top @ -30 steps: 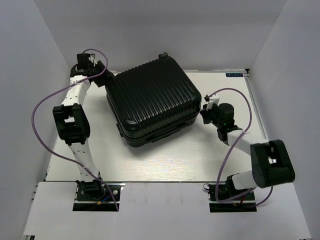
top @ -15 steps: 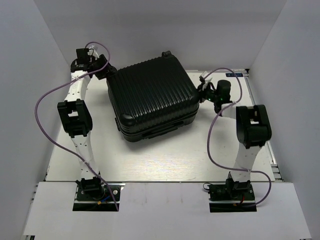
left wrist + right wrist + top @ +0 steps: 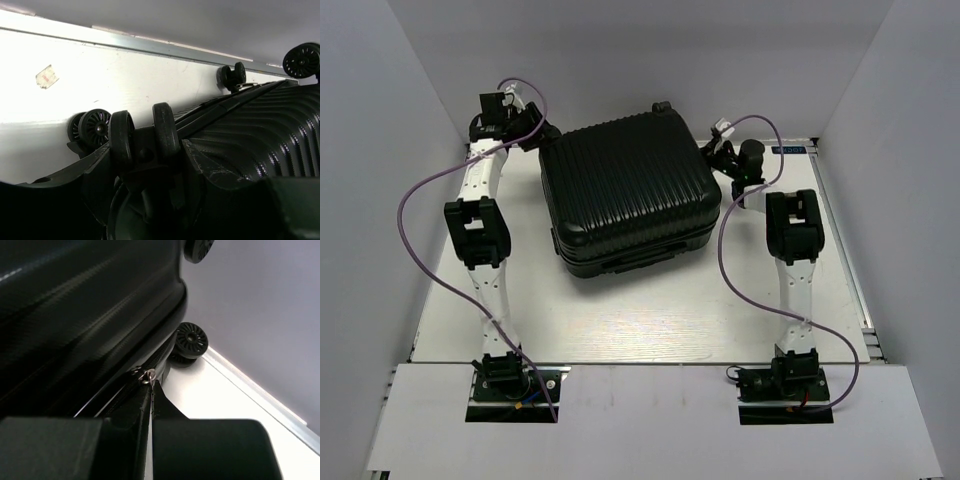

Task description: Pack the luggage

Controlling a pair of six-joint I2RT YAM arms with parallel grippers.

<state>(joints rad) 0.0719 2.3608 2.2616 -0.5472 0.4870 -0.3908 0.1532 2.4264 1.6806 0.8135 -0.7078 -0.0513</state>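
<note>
while the closed luggage (image 3: 625, 195) lies flat at the far middle of the bench (image 3: 650, 320), the left arm (image 3: 470, 235) stretches to its far-left wheeled corner; the left fingers (image 3: 533, 130) are about half open. the right arm (image 3: 792, 235) reaches the far-right corner, right fingers (image 3: 165, 412) pressed together beside the zip pull (image 3: 147, 375).

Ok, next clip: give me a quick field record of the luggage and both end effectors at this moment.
luggage: closed, flat on table, ribbed shell up, wheels toward far wall
left end effector: at far-left corner by the wheels; about half open
right end effector: at far-right corner, fingers nearly together, tips at zipper pull
task stage: case not yet opened
</note>
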